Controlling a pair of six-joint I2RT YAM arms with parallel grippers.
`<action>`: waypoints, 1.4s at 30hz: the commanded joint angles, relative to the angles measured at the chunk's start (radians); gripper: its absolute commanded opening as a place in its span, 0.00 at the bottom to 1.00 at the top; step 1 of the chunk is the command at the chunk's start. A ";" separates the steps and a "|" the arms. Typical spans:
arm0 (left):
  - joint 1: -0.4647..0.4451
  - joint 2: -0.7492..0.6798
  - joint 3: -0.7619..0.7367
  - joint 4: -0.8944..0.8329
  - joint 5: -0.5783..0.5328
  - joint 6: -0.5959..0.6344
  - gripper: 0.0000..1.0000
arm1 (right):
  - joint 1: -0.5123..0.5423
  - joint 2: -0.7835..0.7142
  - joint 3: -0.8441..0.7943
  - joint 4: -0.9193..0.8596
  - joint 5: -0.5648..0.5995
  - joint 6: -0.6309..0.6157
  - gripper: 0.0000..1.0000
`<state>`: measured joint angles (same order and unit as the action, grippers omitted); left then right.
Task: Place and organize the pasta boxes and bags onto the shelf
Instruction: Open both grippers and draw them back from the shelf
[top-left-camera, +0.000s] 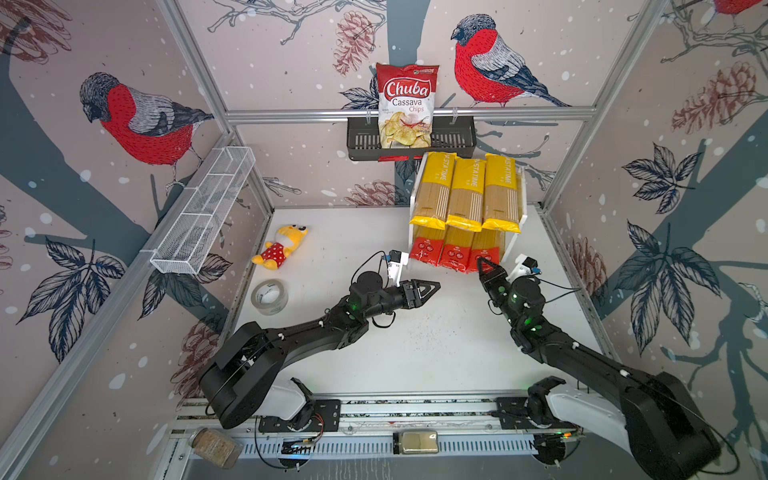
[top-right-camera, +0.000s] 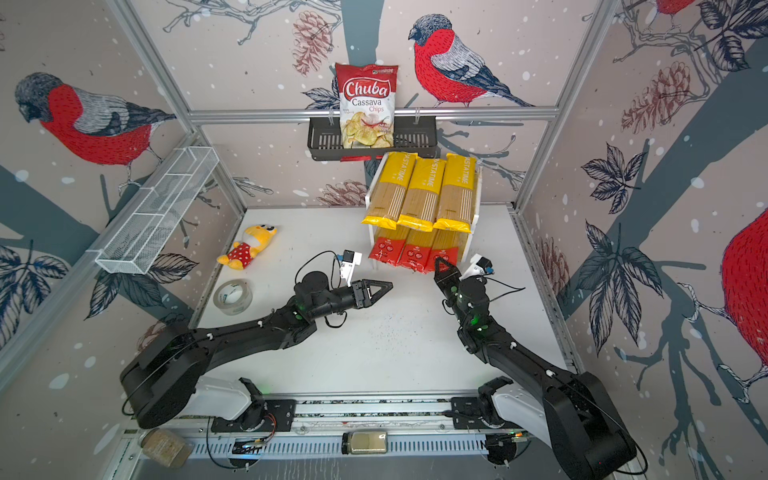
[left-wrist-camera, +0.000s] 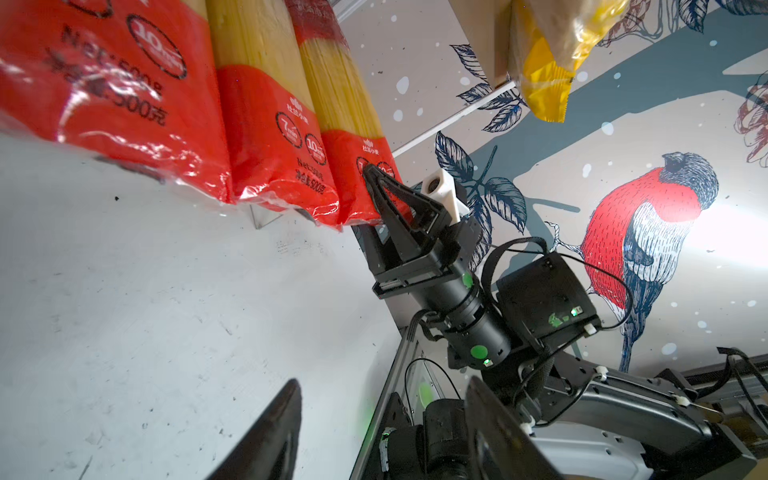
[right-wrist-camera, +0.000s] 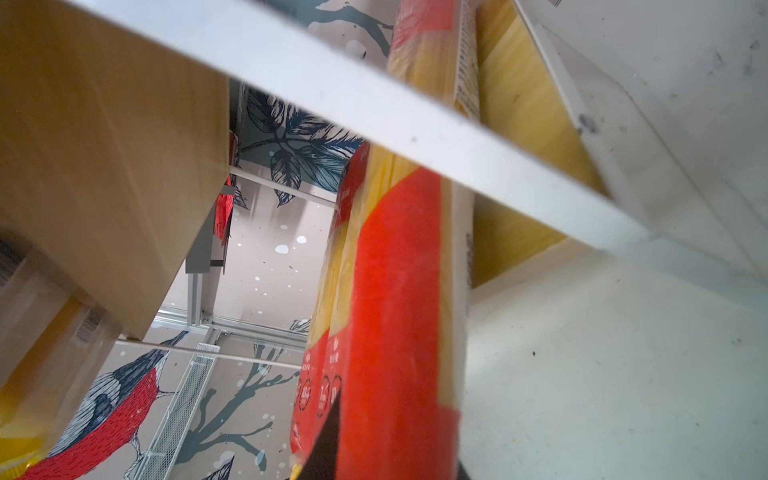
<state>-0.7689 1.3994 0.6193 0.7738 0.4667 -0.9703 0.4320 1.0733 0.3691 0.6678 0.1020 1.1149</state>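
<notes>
Left gripper (top-left-camera: 434, 286): empty, fingers parted, over bare table at 7 o'clock from the shelf (top-left-camera: 523, 203).
Right gripper (top-left-camera: 482, 262): seemingly pinched on the near end of the rightmost red-ended packet (top-left-camera: 488, 249).
Red-ended spaghetti packets (top-left-camera: 451, 251): three abreast, lower tier.
PASTATIME packets (top-left-camera: 465, 195): three abreast, upper tier, at their 12 o'clock.
Shelf: 1 o'clock on the table, by the back wall.
Handling: probably light, stiff lengthwise, brittle inside, with slippery film. Grip across the thickness, not the crimped end.
</notes>
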 joint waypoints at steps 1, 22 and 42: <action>0.000 -0.011 -0.007 0.018 -0.010 0.017 0.62 | -0.019 -0.004 0.019 0.021 -0.034 -0.038 0.37; -0.003 -0.102 -0.058 -0.070 -0.068 0.081 0.62 | 0.010 -0.279 -0.157 -0.154 0.061 0.054 0.57; -0.003 -0.324 -0.070 -0.394 -0.249 0.282 0.63 | -0.019 -0.182 -0.040 -0.198 0.041 -0.091 0.26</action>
<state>-0.7746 1.0988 0.5507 0.4324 0.2569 -0.7341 0.4183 0.8833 0.3099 0.4557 0.1257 1.0740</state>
